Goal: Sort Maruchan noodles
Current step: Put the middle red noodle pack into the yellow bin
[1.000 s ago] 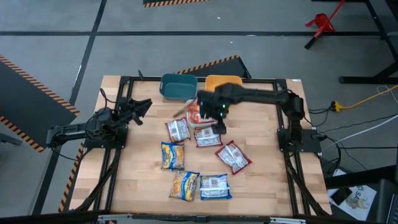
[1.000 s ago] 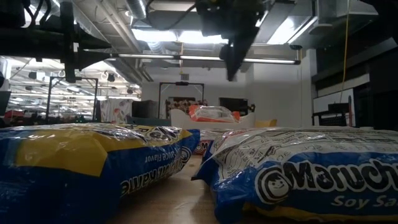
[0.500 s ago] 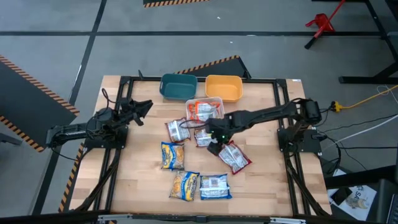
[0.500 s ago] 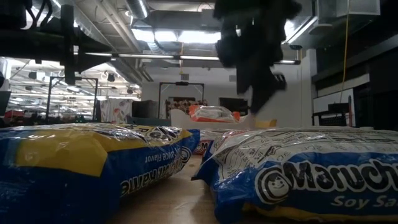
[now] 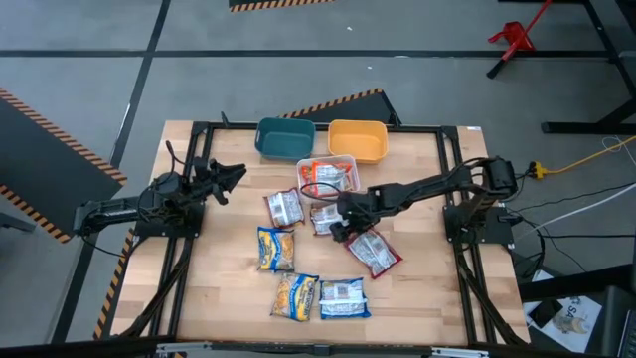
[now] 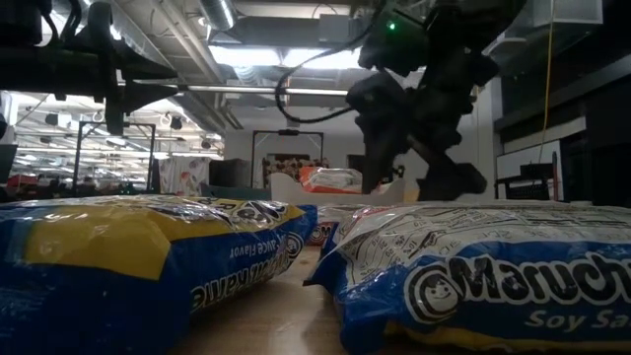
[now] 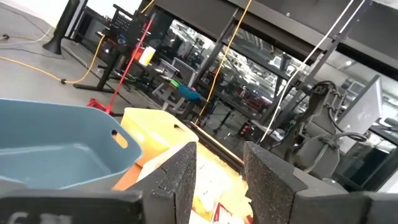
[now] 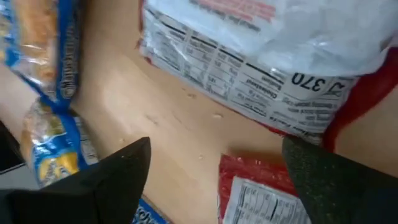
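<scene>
The high view looks straight down on the whole table (image 5: 224, 288); the low view, level across it, shares the front packets (image 6: 473, 271)

From above, you cannot tell how the right gripper (image 5: 340, 230) holds its fingers; it is too small and dark, and it covers part of a maroon-white packet (image 5: 330, 220). In the low view, two blue packets (image 6: 473, 286) are cut off by the picture's lower edge and hide the tabletop behind them. In the right wrist view, the maroon packet (image 8: 261, 186) runs off the edge, its print partly readable.
</scene>
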`<state>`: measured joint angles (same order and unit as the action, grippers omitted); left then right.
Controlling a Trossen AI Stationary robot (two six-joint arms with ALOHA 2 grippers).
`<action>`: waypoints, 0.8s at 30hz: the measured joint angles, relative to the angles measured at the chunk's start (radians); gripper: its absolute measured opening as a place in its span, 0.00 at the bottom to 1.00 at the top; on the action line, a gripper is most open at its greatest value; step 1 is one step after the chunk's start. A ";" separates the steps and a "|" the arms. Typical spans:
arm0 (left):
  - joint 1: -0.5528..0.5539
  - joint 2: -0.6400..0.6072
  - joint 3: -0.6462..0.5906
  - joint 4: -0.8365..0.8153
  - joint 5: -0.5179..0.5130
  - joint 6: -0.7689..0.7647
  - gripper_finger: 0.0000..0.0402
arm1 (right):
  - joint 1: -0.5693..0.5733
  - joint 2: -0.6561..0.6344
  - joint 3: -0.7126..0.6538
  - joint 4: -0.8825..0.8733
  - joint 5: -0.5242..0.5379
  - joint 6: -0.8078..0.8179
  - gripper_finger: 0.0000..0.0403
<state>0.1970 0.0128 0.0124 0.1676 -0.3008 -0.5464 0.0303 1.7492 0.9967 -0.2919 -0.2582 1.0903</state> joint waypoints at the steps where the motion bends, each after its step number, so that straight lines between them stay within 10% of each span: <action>1: 0.000 0.000 0.000 -0.001 0.000 0.000 0.32 | 0.000 -0.011 0.001 0.000 0.003 0.005 0.87; 9: 0.000 0.000 0.000 -0.003 -0.003 -0.001 0.32 | -0.017 -0.113 0.002 -0.208 0.211 0.001 0.88; 24: 0.000 0.000 0.000 -0.002 -0.030 -0.004 0.32 | -0.051 -0.016 -0.075 0.121 0.211 0.002 0.88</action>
<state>0.1970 0.0131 0.0124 0.1661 -0.3312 -0.5503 -0.0204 1.7330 0.9212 -0.1711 -0.0470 1.0926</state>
